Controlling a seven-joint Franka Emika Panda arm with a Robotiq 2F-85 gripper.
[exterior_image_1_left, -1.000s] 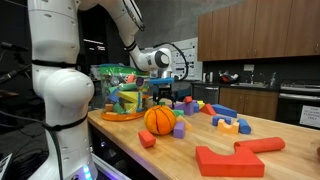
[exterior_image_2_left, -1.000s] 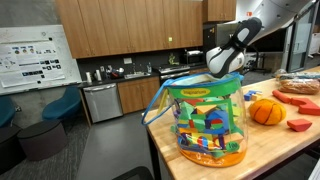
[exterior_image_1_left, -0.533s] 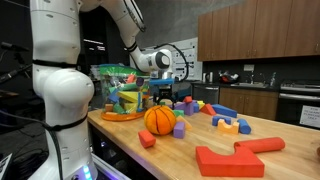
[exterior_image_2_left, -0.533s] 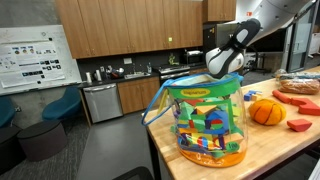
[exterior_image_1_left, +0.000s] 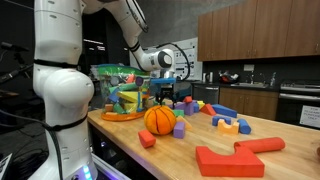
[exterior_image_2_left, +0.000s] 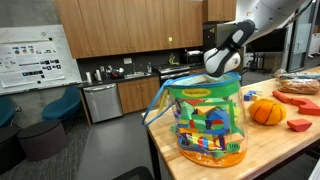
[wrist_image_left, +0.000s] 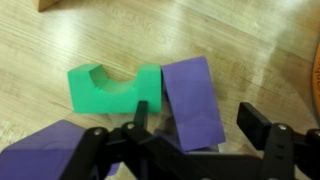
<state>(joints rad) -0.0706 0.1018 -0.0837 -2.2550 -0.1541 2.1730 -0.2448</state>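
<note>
In the wrist view my gripper hangs over the wooden table top with its jaws open on either side of a flat purple block. The left finger stands over the right end of a green arch block, and the right finger stands apart from the purple block. The green arch block lies against the purple one on its left. Another purple block shows at the lower left. In the second exterior view the gripper is low behind the clear bag of blocks.
An orange ball sits beside the bag. Loose blocks are scattered over the table: large red ones, a red cube, a purple piece, blue ones. The table edge drops off near the bag.
The arm has shifted only slightly above the same spot. The blocks, the bag and the ball lie as before.
</note>
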